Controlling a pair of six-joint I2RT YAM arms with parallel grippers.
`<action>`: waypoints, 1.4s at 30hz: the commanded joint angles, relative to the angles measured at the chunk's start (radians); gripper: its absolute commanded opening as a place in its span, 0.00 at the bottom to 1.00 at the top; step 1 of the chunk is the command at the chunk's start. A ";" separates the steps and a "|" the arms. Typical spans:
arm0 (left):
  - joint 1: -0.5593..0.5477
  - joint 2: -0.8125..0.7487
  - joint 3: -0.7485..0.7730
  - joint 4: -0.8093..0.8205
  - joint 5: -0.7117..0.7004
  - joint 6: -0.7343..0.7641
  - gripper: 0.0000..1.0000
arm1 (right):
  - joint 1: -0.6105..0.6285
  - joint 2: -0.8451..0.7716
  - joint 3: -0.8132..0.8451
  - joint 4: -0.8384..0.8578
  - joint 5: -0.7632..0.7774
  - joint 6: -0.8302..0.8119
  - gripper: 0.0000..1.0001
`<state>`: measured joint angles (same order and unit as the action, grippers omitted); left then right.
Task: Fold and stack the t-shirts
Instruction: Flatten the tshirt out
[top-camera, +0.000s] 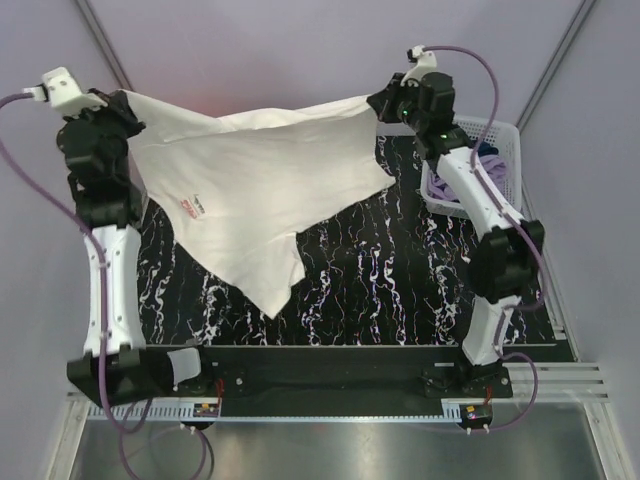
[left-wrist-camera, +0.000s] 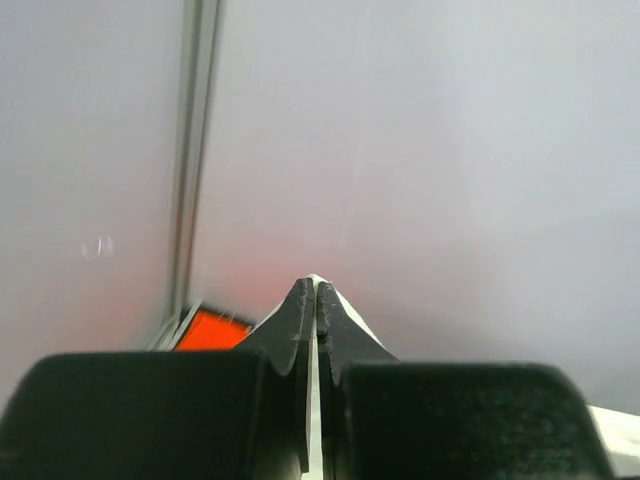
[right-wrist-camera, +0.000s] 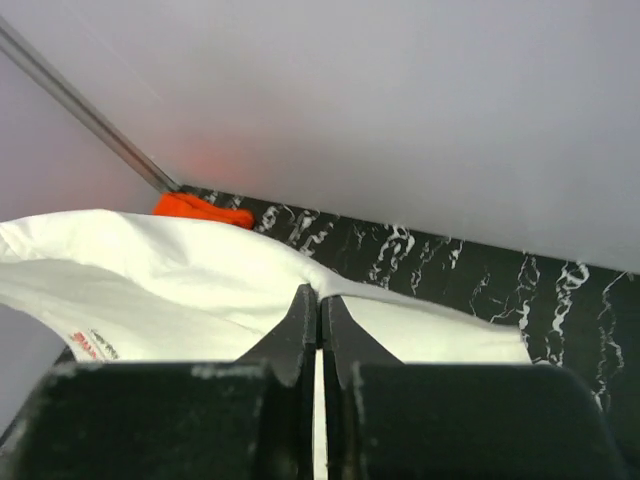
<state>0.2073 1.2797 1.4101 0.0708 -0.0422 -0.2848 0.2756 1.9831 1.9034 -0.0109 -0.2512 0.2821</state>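
The white t-shirt (top-camera: 250, 190) with a small red print (top-camera: 190, 207) hangs stretched in the air between both arms, its lower part drooping toward the table. My left gripper (top-camera: 128, 100) is shut on its left corner; in the left wrist view the gripper (left-wrist-camera: 316, 285) pinches a thin white cloth edge. My right gripper (top-camera: 378, 100) is shut on the right corner, and in the right wrist view the gripper (right-wrist-camera: 319, 293) bites the white t-shirt (right-wrist-camera: 180, 290). The orange t-shirt (right-wrist-camera: 200, 209) lies at the table's back edge, also seen as an orange patch (left-wrist-camera: 212, 329).
A black marbled table (top-camera: 400, 280) lies below the cloth. A white mesh basket (top-camera: 500, 160) with purple cloth stands at the back right, beside the right arm. Grey walls stand at the left, back and right.
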 joint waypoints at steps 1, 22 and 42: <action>0.004 -0.250 0.139 0.034 0.094 -0.076 0.00 | 0.001 -0.330 -0.039 -0.022 0.041 -0.038 0.00; -0.036 -0.569 0.689 -0.396 0.110 -0.172 0.00 | -0.004 -1.155 -0.161 -0.336 0.224 -0.109 0.00; -0.040 -0.214 -0.227 0.070 0.008 0.006 0.00 | -0.003 -0.351 -0.347 0.267 0.104 0.002 0.00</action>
<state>0.1669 0.9844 1.2297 -0.0177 -0.0116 -0.3355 0.2733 1.5616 1.5276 0.0994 -0.1169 0.2592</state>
